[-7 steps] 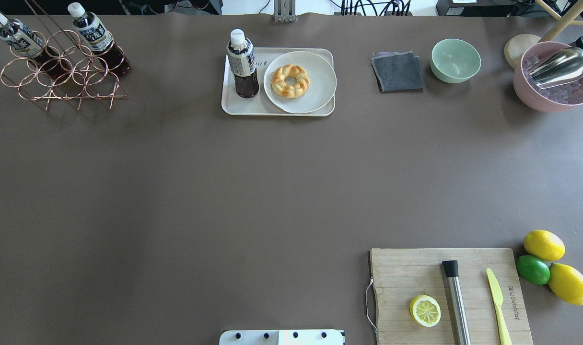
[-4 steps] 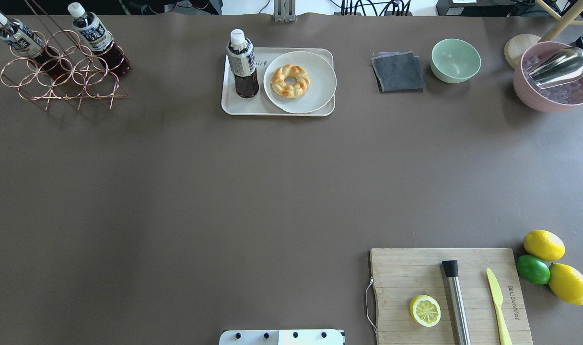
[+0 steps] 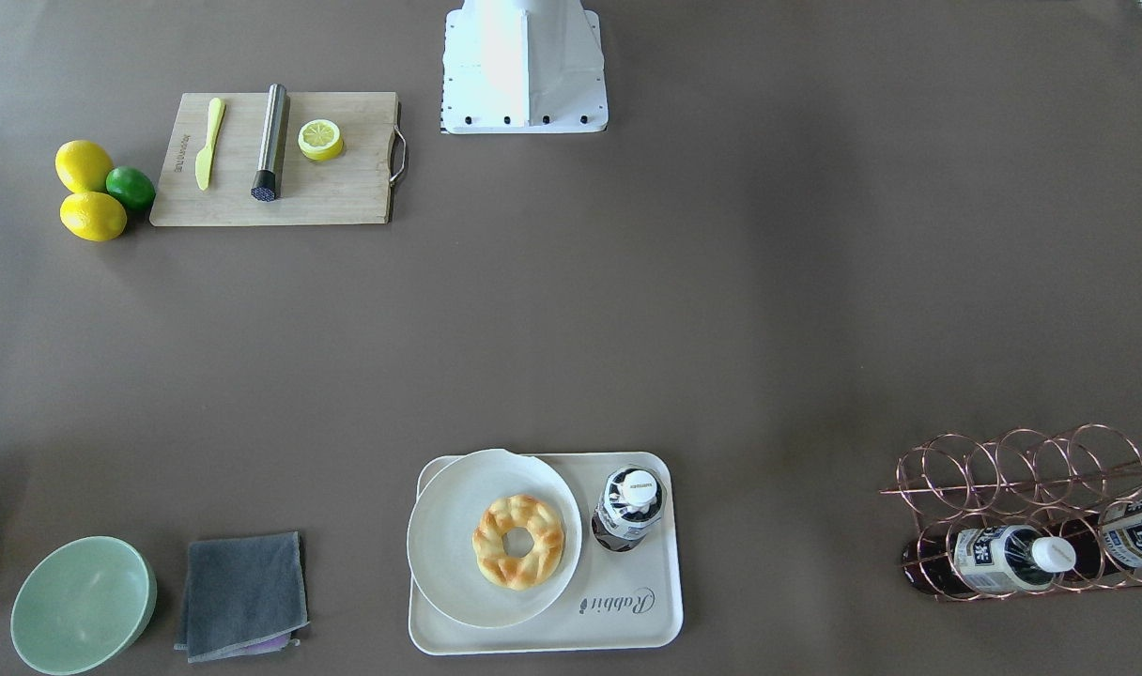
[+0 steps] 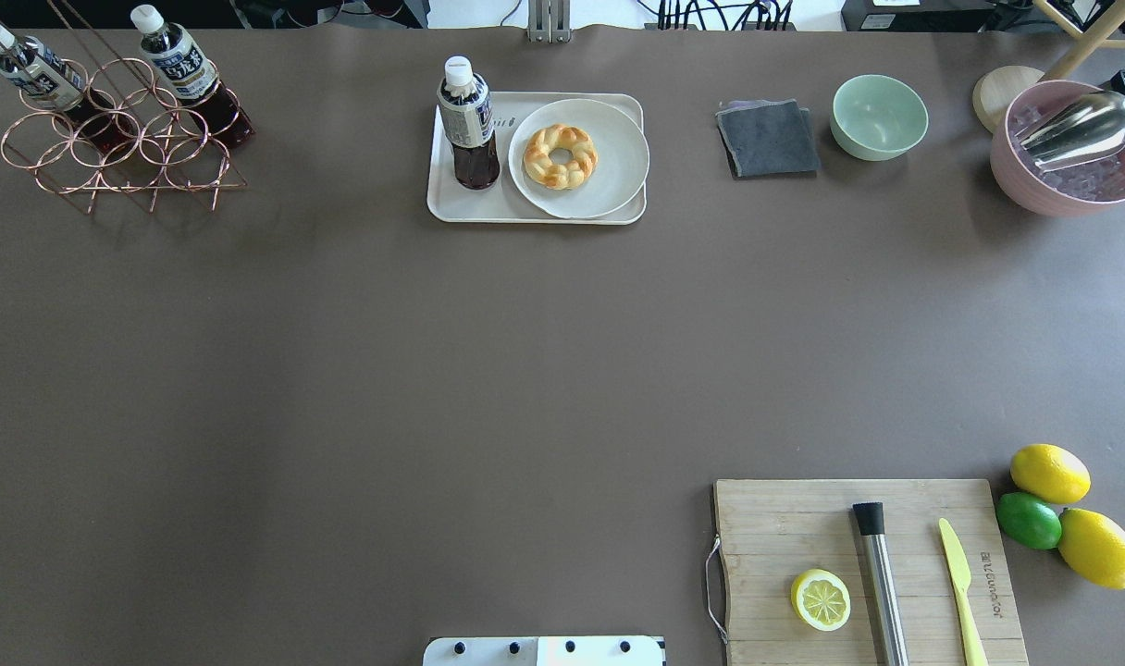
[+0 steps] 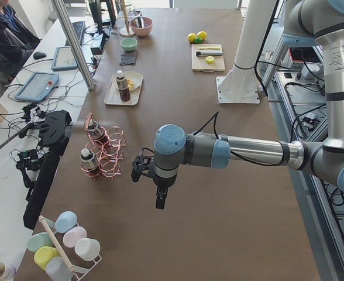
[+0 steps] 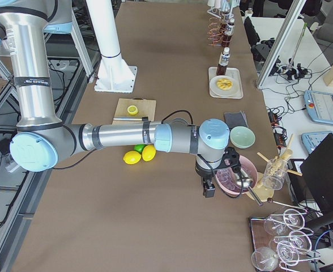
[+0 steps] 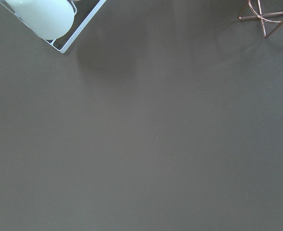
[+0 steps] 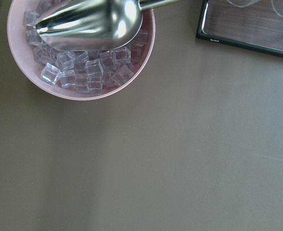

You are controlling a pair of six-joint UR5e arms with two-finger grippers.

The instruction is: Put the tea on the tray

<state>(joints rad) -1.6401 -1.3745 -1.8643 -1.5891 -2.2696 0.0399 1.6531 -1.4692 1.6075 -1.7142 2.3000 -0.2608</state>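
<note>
The tea [image 4: 467,120], a small clear bottle of dark reddish-brown liquid with a white cap, stands upright on the left part of the cream-white tray [image 4: 451,205]. It also shows in the front-facing view [image 3: 627,507] on the tray [image 3: 533,638]. Neither gripper shows in the overhead view. My left gripper [image 5: 162,192] hangs over bare table near the copper rack, far from the tray. My right gripper [image 6: 233,158] hangs near the pink ice bowl. I cannot tell whether either is open or shut.
A white plate [image 4: 609,180] with a ring pastry [image 4: 560,156] fills the tray's right part. A copper rack [image 4: 123,148] with two more bottles stands far left. A grey cloth [image 4: 768,139], green bowl [image 4: 879,116], pink ice bowl [image 4: 1071,171] and cutting board [image 4: 775,527] lie to the right.
</note>
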